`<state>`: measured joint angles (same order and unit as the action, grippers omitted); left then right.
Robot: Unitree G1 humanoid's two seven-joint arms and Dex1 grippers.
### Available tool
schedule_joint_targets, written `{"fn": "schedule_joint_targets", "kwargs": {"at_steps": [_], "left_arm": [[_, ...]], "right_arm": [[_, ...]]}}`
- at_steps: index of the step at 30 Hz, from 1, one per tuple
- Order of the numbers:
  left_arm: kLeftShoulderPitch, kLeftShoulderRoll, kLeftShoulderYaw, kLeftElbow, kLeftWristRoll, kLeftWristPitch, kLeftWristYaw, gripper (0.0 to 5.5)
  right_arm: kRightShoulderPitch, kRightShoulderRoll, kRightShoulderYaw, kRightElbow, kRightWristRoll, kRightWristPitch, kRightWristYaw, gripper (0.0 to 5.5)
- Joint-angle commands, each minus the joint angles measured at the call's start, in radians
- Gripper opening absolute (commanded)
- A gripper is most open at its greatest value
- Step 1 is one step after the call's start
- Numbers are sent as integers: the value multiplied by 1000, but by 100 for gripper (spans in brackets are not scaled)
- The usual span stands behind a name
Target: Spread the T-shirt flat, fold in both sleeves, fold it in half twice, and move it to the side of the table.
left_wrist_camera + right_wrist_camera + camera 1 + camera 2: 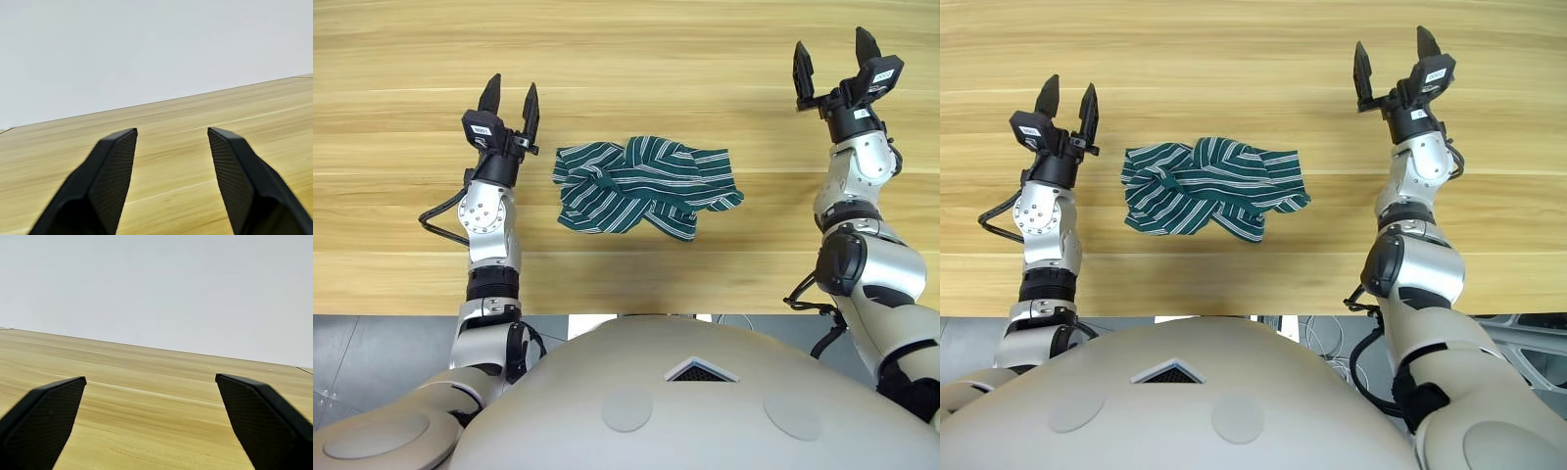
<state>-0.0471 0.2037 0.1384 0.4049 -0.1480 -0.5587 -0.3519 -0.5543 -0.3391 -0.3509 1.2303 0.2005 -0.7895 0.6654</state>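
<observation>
A dark green T-shirt with white stripes (644, 185) lies crumpled in a heap at the middle of the wooden table (626, 59). My left gripper (510, 101) stands open to the left of the shirt, apart from it, with nothing between its fingers (110, 181). Farther off to the right of the shirt, my right gripper (833, 57) is raised and open wide, also holding nothing. In the right wrist view its two dark fingertips (44, 416) frame bare table.
The table's near edge (411, 313) runs beneath my arms, with grey floor below. A pale wall (146, 44) rises behind the far edge. Bare wood surrounds the shirt on all sides.
</observation>
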Motion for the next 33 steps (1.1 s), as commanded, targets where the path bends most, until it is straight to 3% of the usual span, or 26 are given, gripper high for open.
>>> {"fn": "schedule_joint_targets", "kwargs": {"at_steps": [1, 33], "left_arm": [[-23, 8, 26, 20, -9, -21, 23, 256], [-31, 23, 46, 73, -14, -63, -8, 256]], "right_arm": [[-4, -3, 1, 4, 4, 7, -6, 494], [-3, -25, -2, 10, 7, 8, 20, 494]]}}
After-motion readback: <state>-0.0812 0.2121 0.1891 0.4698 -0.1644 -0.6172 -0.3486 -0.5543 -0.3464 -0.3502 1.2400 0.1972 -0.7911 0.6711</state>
